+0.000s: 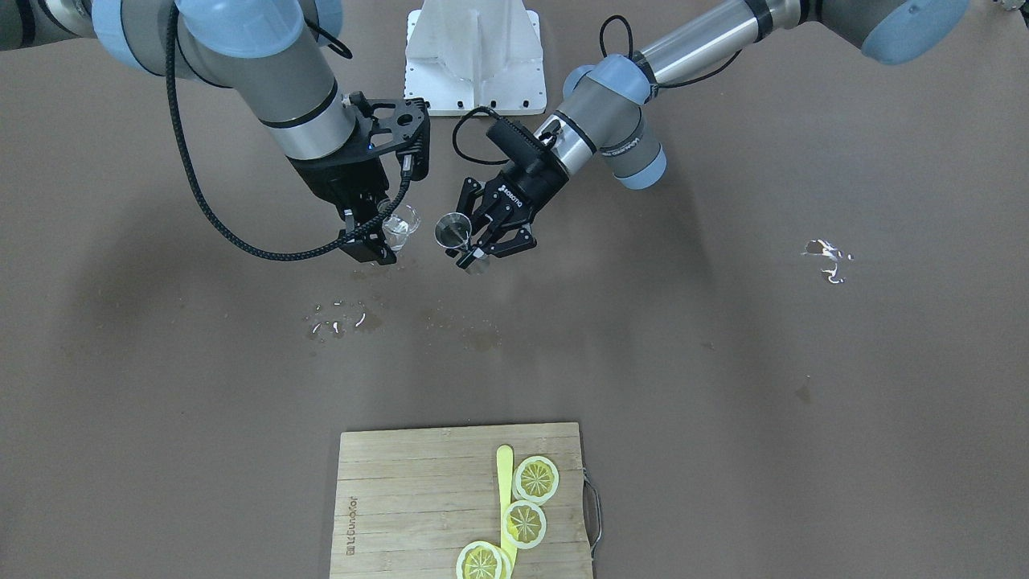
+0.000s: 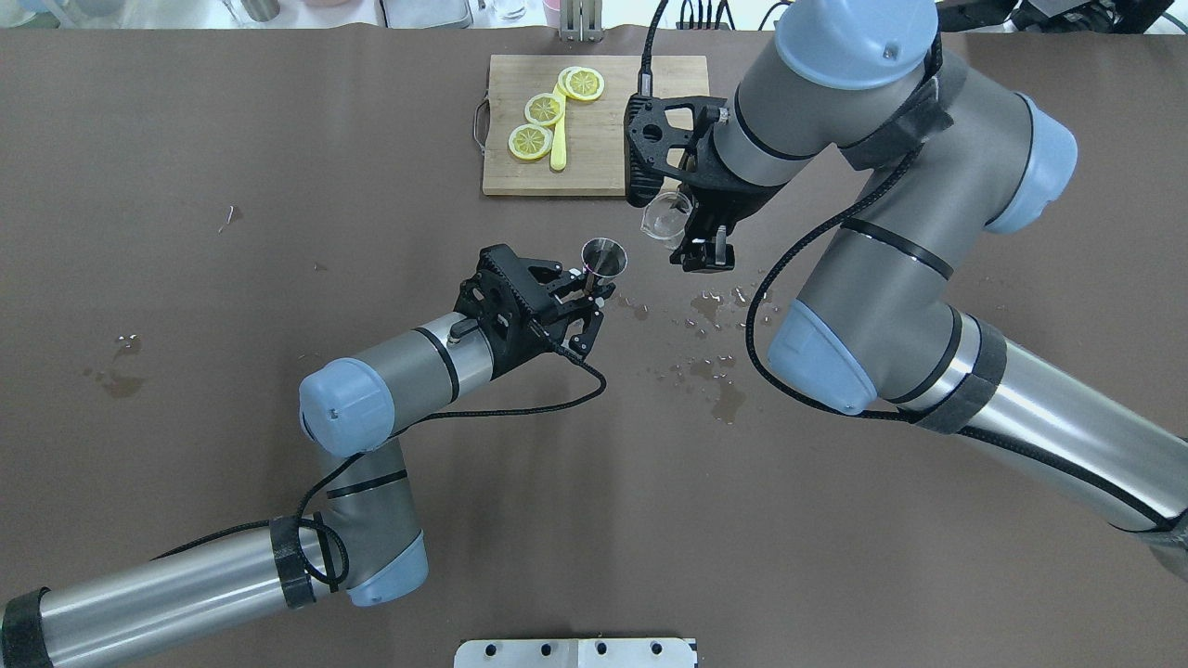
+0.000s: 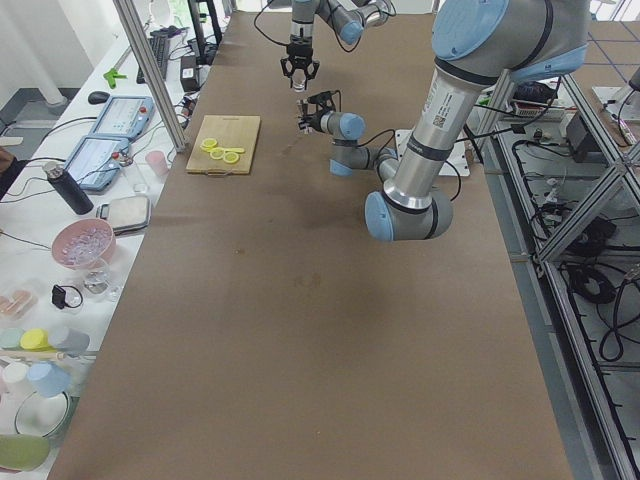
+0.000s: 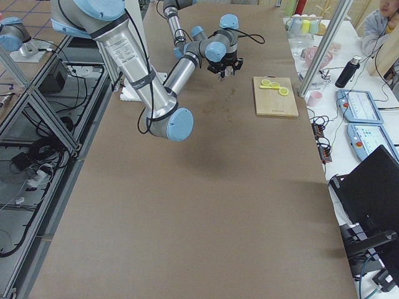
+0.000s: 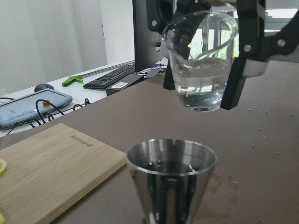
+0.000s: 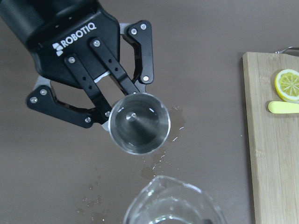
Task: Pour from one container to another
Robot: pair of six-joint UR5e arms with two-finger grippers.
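Water (image 5: 201, 91) is in the glass (image 5: 202, 60), up in the air, with the right gripper (image 2: 691, 237) fingers squeezing it. Close by and lower, the left gripper (image 2: 594, 288) squeezes the metal cup (image 5: 171, 175). Most pouring looks left to do.

table (image 2: 278, 520): brown mat | side bench (image 3: 30, 210): white, cluttered | frame (image 3: 150, 70): aluminium posts | floor (image 4: 31, 224): tiled

A bamboo cutting board (image 1: 402, 498) lies at the tabletop's far edge, carrying three lemon slices (image 1: 536, 478) beside a yellow stick (image 1: 505, 474). Water drops (image 1: 338, 322) dot the tabletop's middle.
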